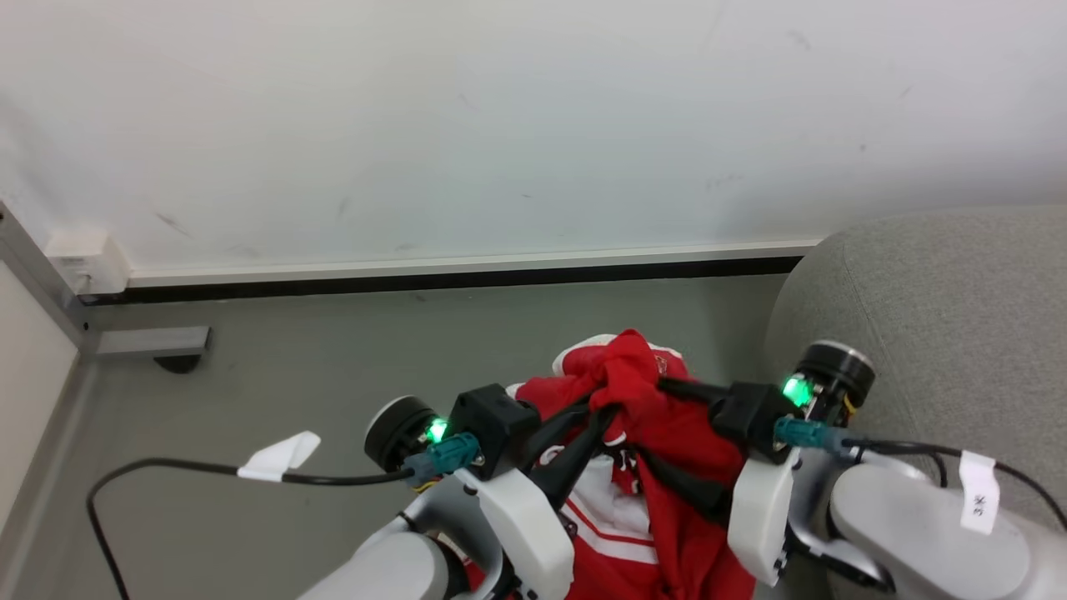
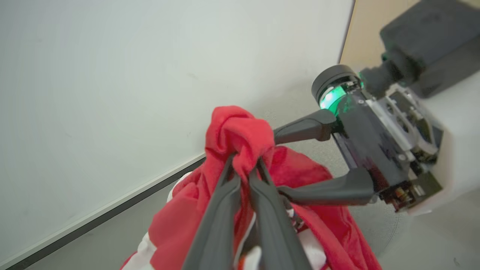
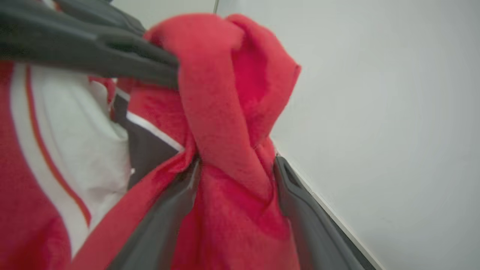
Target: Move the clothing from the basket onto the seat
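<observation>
Up over the floor (image 1: 292, 375), the left end effector (image 1: 604, 408) is clamping the jersey (image 1: 642, 367) by its bunched top. The right end effector (image 1: 650, 421) is just straddling that bunch, fingers spread wide, right beside the sofa (image 1: 942, 317).

A scuffed white wall (image 1: 500, 125) met the grey floor (image 1: 333, 358) along a pale skirting strip (image 1: 458, 265) with a dark band beneath. A small white box (image 1: 87, 260) sat in the left corner, above a grey bracket (image 1: 154, 342).
</observation>
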You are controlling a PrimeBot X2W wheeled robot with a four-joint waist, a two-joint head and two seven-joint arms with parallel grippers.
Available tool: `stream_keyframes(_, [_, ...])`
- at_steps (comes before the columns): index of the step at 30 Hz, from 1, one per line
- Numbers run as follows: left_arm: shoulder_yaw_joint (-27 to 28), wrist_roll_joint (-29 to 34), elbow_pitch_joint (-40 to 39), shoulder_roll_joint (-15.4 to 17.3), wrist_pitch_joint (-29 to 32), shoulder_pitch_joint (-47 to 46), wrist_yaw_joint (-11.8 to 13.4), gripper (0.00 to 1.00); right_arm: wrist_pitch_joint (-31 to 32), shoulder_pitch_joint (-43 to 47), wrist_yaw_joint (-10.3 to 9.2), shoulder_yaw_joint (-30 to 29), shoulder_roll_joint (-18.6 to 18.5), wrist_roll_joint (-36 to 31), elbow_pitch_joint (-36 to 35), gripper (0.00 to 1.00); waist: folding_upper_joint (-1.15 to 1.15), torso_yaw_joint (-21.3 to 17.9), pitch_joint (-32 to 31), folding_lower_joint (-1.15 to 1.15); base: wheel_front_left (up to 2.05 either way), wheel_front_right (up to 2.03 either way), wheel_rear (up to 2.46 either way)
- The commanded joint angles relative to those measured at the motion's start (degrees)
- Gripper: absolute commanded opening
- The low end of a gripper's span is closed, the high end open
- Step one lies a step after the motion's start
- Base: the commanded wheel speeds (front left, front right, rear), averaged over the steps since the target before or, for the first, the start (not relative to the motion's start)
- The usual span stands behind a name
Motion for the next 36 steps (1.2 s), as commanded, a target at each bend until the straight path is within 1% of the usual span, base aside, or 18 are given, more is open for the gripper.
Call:
stream_keyframes(1, [0.2, -0.3, -0.5, -0.4, -0.3, -0.8, -0.3, 0.0, 0.6, 1.8, -0.12, 0.2, 0.6, 0.3, -0.3, 1.0, 0.0, 0.1, -0.1, -0.01, 0.0, 0.0, 0.0])
stream_keyframes(6, [0.0, -3.3, -0.8, -1.8, -0.7, -1.0, -2.2, 0.0, 5.3, 5.2, -0.12, 0.2, 1.2, 3.7, -2.0, 1.0, 0.0, 0.6, -0.3, -0.01, 0.0, 0.0, 0.0])
stream_keyframes(9, [-0.2, -4.5, -0.9, -2.2, -0.4, -0.7, -3.3, 0.0, 5.2, 6.2, -0.12, 0.2, 1.6, 5.2, -2.5, 1.0, 0.0, 0.7, -0.3, -0.01, 0.0, 0.0, 0.0])
stream_keyframes(10, [-0.2, -4.8, -1.0, -2.1, -0.3, -0.6, -3.4, 0.0, 5.1, 6.3, -0.12, 0.2, 1.8, 5.4, -2.4, 0.89, 0.0, 0.7, -0.3, -0.01, 0.0, 0.0, 0.0])
stream_keyframes(11, [-0.2, -5.0, -1.0, -2.1, -0.3, -0.6, -3.5, 0.0, 5.0, 6.4, -0.12, 0.2, 1.9, 5.6, -2.5, 0.48, 0.0, 0.6, -0.3, -0.01, 0.0, 0.0, 0.0])
stream_keyframes(12, [-0.2, -5.1, -0.9, -2.0, -0.3, -0.6, -3.6, 0.0, 4.3, 6.4, -0.12, 0.2, 2.1, 6.1, -2.6, 0.28, 0.0, 0.6, -0.3, -0.01, 0.0, 0.0, 0.0])
stream_keyframes(13, [-0.2, -5.2, -0.8, -1.9, -0.4, -0.6, -3.6, 0.0, 3.8, 6.3, -0.12, 0.2, 2.2, 6.4, -2.5, 0.0, 0.0, 0.6, -0.4, -0.01, 0.0, 0.0, 0.0])
stream_keyframes(22, [0.4, -5.4, 0.3, -1.6, -1.7, -0.1, -2.7, 0.0, -1.8, 4.1, -0.12, 0.1, 1.2, 8.6, -0.4, 0.0, 0.0, 0.0, 0.0, -0.01, 0.0, 0.0, 0.0])
stream_keyframes(24, [0.5, -5.1, 0.7, -1.6, -2.0, 0.0, -2.4, 0.13, -3.0, 3.6, -0.12, 0.1, 0.9, 9.2, 0.3, 0.0, 0.0, -0.2, 0.2, -0.01, 0.0, 0.0, 0.0])
stream_keyframes(26, [0.4, -4.8, 1.1, -1.6, -2.4, 0.1, -2.2, 0.23, -4.1, 3.3, -0.12, 0.1, 0.6, 9.8, 1.1, 0.0, 0.0, -0.4, 0.3, -0.01, 0.0, 0.0, 0.0])
stream_keyframes(28, [0.5, -4.5, 1.5, -1.6, -2.7, 0.3, -2.0, 0.39, -5.3, 2.7, -0.12, 0.1, 0.4, 10.1, 2.0, 0.0, 0.0, -0.6, 0.5, -0.01, 0.0, 0.0, 0.0])
stream_keyframes(30, [0.5, -4.3, 1.8, -1.5, -3.0, 0.4, -1.6, 0.47, -6.5, 2.1, -0.12, 0.1, 0.4, 10.5, 2.8, 0.0, 0.0, -0.8, 0.7, -0.01, 0.0, 0.0, 0.0])
stream_keyframes(31, [0.6, -4.1, 1.9, -1.5, -3.4, 0.5, -1.5, 0.58, -7.0, 2.1, -0.12, 0.1, 0.4, 10.5, 3.2, 0.0, 0.0, -0.8, 0.8, -0.01, 0.0, 0.0, 0.0])
stream_keyframes(32, [0.6, -3.9, 2.1, -1.5, -3.5, 0.6, -1.2, 0.81, -7.4, 2.1, -0.12, 0.1, 0.5, 10.6, 3.5, 0.0, 0.0, -0.9, 0.9, -0.01, 0.0, 0.0, 0.0])
stream_keyframes(33, [0.6, -3.9, 2.3, -1.5, -3.8, 0.7, -1.0, 0.93, -7.6, 1.9, -0.12, 0.2, 0.5, 10.7, 3.9, 0.0, 0.0, -0.9, 0.9, -0.01, 0.0, 0.0, 0.0])
stream_keyframes(34, [0.7, -3.9, 2.5, -1.5, -4.0, 0.8, -1.0, 1.0, -8.0, 1.7, -0.13, 0.1, 0.4, 10.8, 4.2, 0.0, 0.0, -0.9, 1.0, -0.01, 0.0, 0.0, 0.0])
stream_keyframes(36, [0.7, -3.6, 2.9, -1.5, -4.7, 1.1, -0.5, 1.0, -8.5, 1.6, -0.12, 0.1, 0.5, 10.8, 4.6, 0.0, 0.0, -0.9, 1.0, -0.01, 0.0, 0.0, 0.0])
